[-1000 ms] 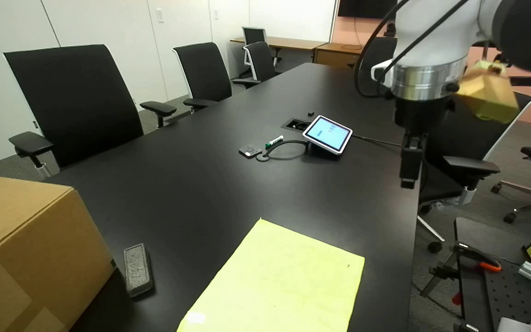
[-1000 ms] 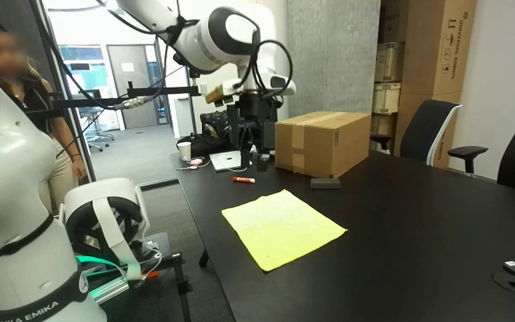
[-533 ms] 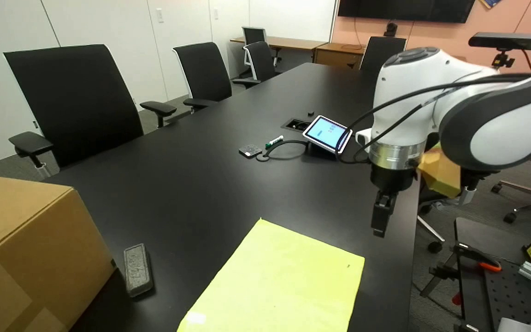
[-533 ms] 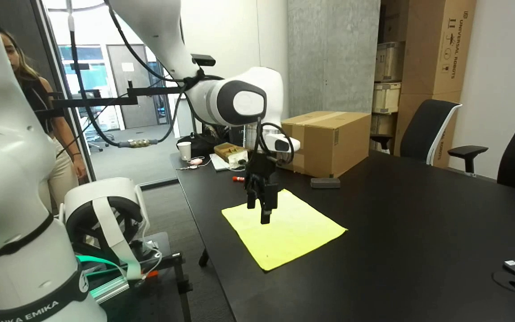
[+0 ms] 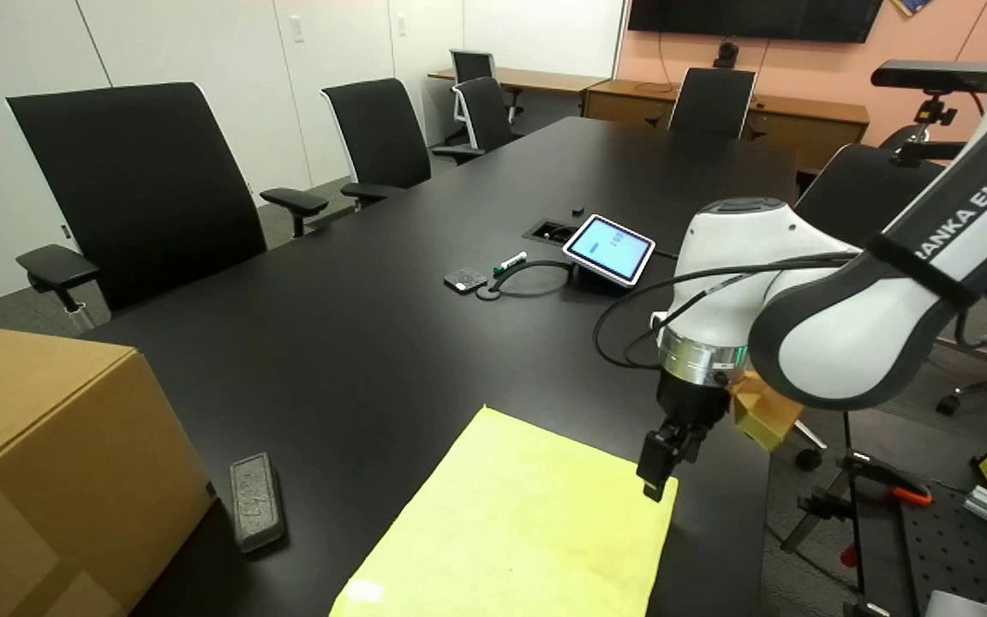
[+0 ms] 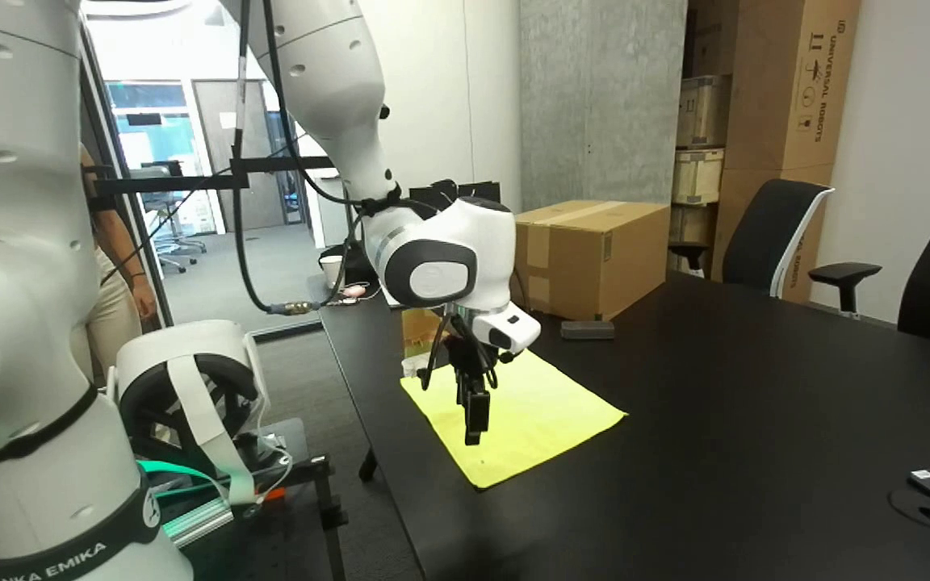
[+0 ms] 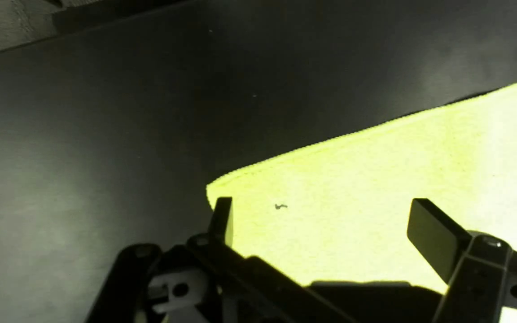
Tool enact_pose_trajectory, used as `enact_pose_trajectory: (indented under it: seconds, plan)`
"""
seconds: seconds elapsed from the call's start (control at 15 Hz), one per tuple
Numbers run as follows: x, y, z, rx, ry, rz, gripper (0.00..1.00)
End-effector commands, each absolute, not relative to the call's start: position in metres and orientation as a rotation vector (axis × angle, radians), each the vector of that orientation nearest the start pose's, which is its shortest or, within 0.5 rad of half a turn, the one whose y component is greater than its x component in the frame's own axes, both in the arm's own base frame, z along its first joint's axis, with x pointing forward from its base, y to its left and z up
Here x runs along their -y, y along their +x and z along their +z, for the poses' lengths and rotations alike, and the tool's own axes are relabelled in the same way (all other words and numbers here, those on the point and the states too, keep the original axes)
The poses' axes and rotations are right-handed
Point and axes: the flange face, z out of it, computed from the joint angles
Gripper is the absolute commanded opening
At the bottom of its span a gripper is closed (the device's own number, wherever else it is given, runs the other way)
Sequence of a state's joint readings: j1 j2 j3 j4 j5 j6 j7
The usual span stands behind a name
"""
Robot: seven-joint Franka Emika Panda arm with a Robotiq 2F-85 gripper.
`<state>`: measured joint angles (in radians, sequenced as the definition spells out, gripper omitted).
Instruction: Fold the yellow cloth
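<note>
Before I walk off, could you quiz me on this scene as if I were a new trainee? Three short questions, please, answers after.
1. Fill in: in both exterior views, the dark block lies between the yellow cloth and the ...
2. Choose: in the wrist view, the hand is (a) shut, (b) open or (c) out of view.
3. True or false: the yellow cloth is rolled up into a ball.

Key: 1, cardboard box; 2, b; 3, false: it lies spread out on the table.

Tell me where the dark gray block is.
In an exterior view, the dark gray block lies on the black table at lower left, between the cardboard box on its left and the yellow cloth, closer to the box.
</note>
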<state>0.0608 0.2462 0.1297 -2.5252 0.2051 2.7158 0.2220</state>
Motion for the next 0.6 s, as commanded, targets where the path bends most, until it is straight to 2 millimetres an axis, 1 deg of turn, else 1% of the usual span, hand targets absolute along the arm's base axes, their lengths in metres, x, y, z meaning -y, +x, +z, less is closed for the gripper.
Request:
enact_pose_trajectory:
  seconds: [0.0, 0.13, 0.33, 0.53]
  plan:
    - [-0.091, 0.444, 0.16, -0.401, -2.946, -0.005, 1.0]
    - [-0.095, 0.44, 0.153, -0.41, -2.92, -0.028, 1.0]
    - [-0.098, 0.429, 0.142, -0.411, -2.916, -0.014, 1.0]
    - [-0.089, 0.414, 0.14, -0.426, -2.953, 0.028, 1.0]
